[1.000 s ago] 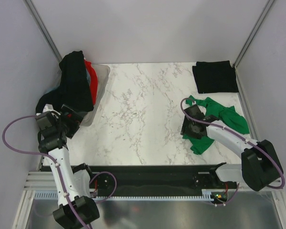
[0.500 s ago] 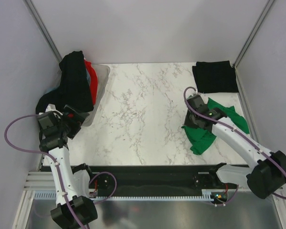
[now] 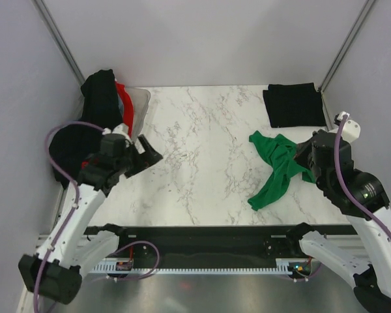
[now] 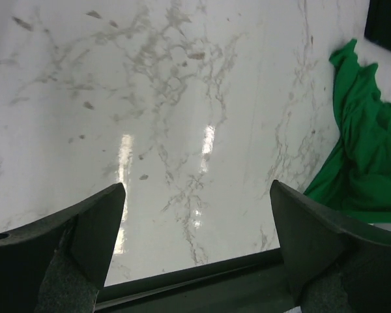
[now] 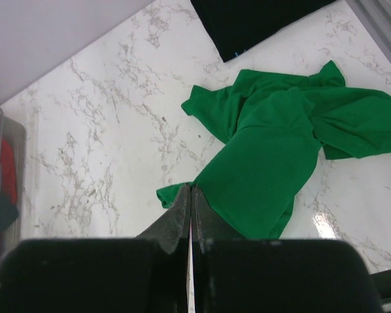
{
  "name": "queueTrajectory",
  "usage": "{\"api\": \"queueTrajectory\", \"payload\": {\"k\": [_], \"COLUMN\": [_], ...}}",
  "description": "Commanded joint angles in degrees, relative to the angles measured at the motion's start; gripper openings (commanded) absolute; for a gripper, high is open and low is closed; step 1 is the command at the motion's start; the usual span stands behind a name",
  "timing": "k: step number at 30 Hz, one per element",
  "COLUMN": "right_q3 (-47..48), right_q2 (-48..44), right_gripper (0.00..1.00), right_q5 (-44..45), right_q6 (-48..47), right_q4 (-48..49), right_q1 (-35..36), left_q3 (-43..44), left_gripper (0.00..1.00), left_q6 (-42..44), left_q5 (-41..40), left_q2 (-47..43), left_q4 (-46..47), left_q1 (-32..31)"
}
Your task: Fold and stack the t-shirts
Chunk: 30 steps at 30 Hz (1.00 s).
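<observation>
A bright green t-shirt lies crumpled and drawn out long on the right of the marble table. The right wrist view shows it from well above. My right gripper is shut high over its lower corner, with no cloth visible between the jaws. Those fingers show in the top view. A folded black t-shirt rests at the back right. Another black t-shirt and a red one hang over the tub. My left gripper is wide open over bare marble.
The translucent plastic tub stands at the back left corner against the left wall. Grey walls close in the table on three sides. A dark rail runs along the near edge between the arm bases.
The right arm has lifted and pulled back to the right, its jaws now shut. The green shirt is stretched longer. The left arm has swung from beside the tub towards the table's middle.
</observation>
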Motion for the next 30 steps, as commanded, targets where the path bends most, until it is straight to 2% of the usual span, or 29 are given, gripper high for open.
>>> {"api": "queueTrajectory", "payload": {"k": [1,2,3,5,7,8,9,11,15,20,21,23,26,27,30], "right_q3": [-2.14,-3.11,-4.17,-6.98,-9.87,-10.68,-11.38,-12.61,-14.63,-18.76,-19.55,-21.49,-19.92,-18.78,-10.20], "right_q2": [-4.05,-5.63,-8.61,-11.00,-13.73,-14.08,-14.00,-12.86,-11.37,-4.87,-1.99,1.71,11.36,13.31,21.66], "right_gripper": [0.00,0.00,0.00,0.00,0.00,0.00,0.00,0.00,0.00,0.00,0.00,0.00,0.00,0.00,0.00], "right_q5": [3.22,3.58,3.58,3.41,2.36,1.92,1.48,-0.19,-2.65,-15.37,-22.01,-27.60,-24.12,-21.84,-17.43], "right_q6": [3.10,3.64,4.08,5.48,6.10,5.93,5.49,5.05,3.56,0.39,0.48,2.05,4.07,4.25,4.26], "right_q4": [-2.34,-2.34,-1.82,-1.90,-1.64,-1.55,-1.64,-1.99,0.90,9.77,14.83,19.61,25.33,25.78,27.45], "right_q1": [-0.06,0.02,0.03,-0.06,0.02,0.03,0.03,-0.06,0.03,0.03,0.03,0.98,9.40,14.74,22.14], "left_q3": [4.54,5.24,6.82,10.50,14.20,16.13,19.46,20.89,16.60,10.98,10.70,10.88,10.62,10.18,6.67], "left_gripper": [1.00,1.00,1.00,0.99,0.98,0.97,0.92,0.89,0.88,0.87,0.88,0.88,0.90,0.91,0.92], "left_q6": [-4.80,-5.16,-5.59,-6.04,-6.04,-6.21,-6.56,-8.23,-10.17,-9.29,-8.33,-7.27,-5.43,-5.07,-5.77], "left_q5": [-10.58,-11.10,-11.81,-11.64,-11.11,-10.15,-6.75,-3.22,3.55,1.20,-1.07,-4.50,-10.83,-12.93,-13.75], "left_q2": [8.07,11.14,13.96,23.80,30.65,36.25,39.09,43.93,46.76,42.56,38.72,34.57,25.87,23.76,14.71], "left_q4": [4.97,7.24,8.48,11.90,12.97,13.32,13.68,14.82,21.23,20.98,19.76,14.42,7.21,5.87,2.53], "left_q1": [-14.44,-17.26,-22.77,-29.55,-33.18,-34.41,-35.82,-36.53,-36.89,-36.63,-36.45,-36.19,-34.87,-34.52,-32.32]}}
